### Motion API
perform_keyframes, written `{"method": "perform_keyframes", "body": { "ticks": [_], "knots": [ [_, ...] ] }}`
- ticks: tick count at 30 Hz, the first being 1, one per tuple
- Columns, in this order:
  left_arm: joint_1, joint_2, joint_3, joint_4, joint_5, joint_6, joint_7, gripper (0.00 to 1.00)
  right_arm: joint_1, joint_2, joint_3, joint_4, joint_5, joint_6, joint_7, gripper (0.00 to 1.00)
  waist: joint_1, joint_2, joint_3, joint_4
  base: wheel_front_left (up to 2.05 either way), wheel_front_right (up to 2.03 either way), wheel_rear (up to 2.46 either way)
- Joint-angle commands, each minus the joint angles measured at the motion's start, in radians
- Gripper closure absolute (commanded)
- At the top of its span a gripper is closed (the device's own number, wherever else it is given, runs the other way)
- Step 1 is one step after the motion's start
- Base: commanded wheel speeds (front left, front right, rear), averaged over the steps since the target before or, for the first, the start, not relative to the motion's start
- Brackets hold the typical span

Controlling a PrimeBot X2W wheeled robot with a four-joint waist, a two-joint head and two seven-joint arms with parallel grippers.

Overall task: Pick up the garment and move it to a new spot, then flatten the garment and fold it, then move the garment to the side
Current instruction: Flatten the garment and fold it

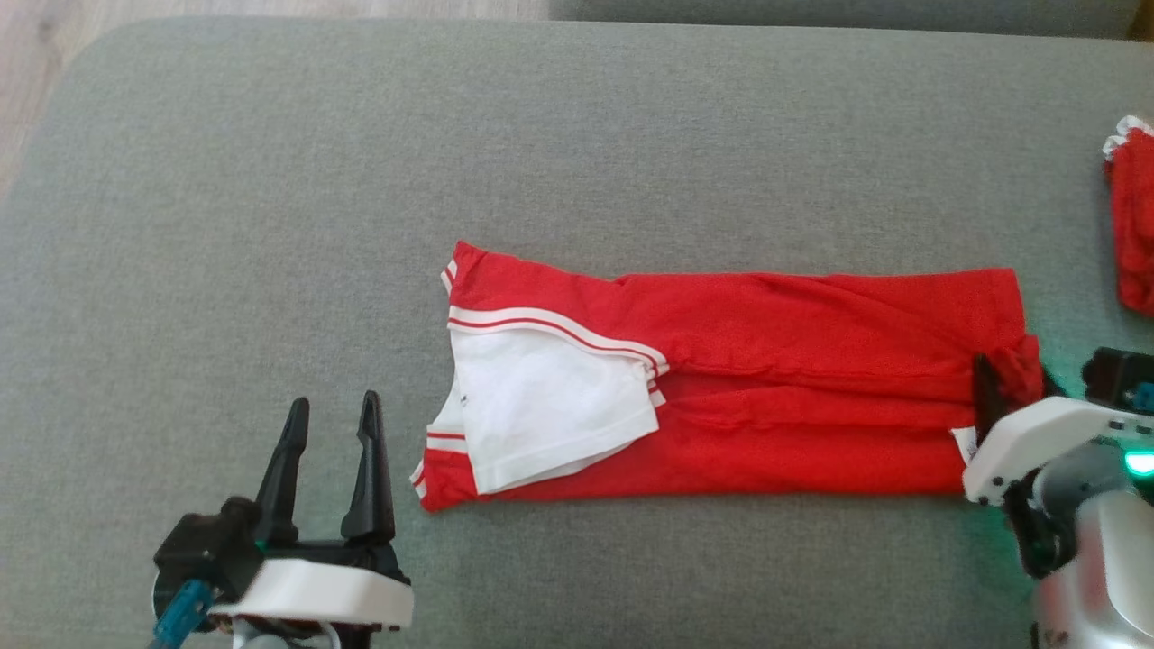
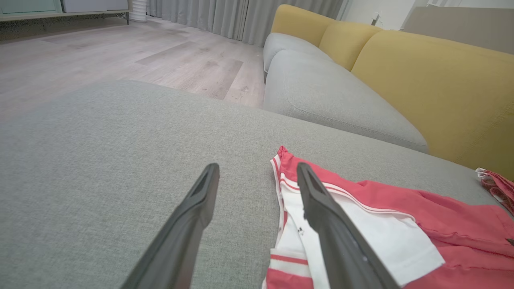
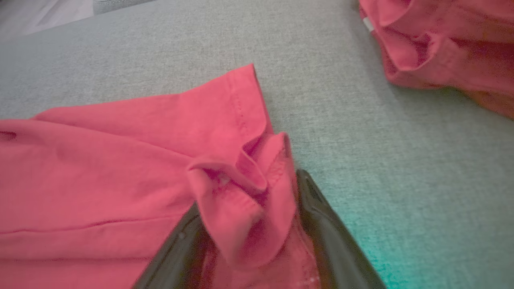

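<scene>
Two grippers are standing nearest to us: our left gripper (image 1: pixel 334 401) is pointing with fingers spread wide and empty, just beside the left end of the garment (image 1: pixel 766 397), while our right gripper (image 3: pixel 249 196) is having a bunch of hem between its fingers, and we cannot tell if it is pinching. The garment is lying as a long folded strip across the grey cushion (image 1: pixel 577 135). Farther right, another red cloth (image 1: pixel 1134 225) is lying apart.
</scene>
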Motion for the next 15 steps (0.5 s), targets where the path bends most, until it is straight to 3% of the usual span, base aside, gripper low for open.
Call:
{"method": "perform_keyframes", "body": {
  "ticks": [1, 2, 8, 15],
  "knots": [
    [-0.034, 0.017, 0.028, -0.03, 0.004, 0.006, -0.002, 0.0, -0.015, -0.002, 0.039, 0.002, 0.008, -0.001, 0.002, 0.82, 0.0, -0.0001, -0.002, -0.006, 0.0, 0.0, 0.0],
    [-0.034, 0.016, 0.026, -0.032, 0.005, 0.007, -0.002, 0.0, -0.019, 0.0, 0.043, 0.008, 0.012, -0.001, 0.0, 1.0, 0.0, -0.0001, -0.004, -0.009, 0.0, 0.0, 0.0],
    [-0.027, 0.013, 0.013, -0.04, 0.009, 0.013, 0.003, 0.0, -0.049, -0.008, 0.058, -0.011, 0.031, -0.001, -0.026, 1.0, 0.0, -0.0001, -0.023, -0.044, 0.0, 0.0, 0.0],
    [-0.022, 0.01, 0.007, -0.036, 0.008, 0.018, 0.003, 0.0, -0.037, -0.062, 0.029, -0.113, 0.041, -0.001, -0.008, 1.0, 0.0, -0.0001, -0.053, -0.083, 0.0, 0.0, 0.0]
  ]
}}
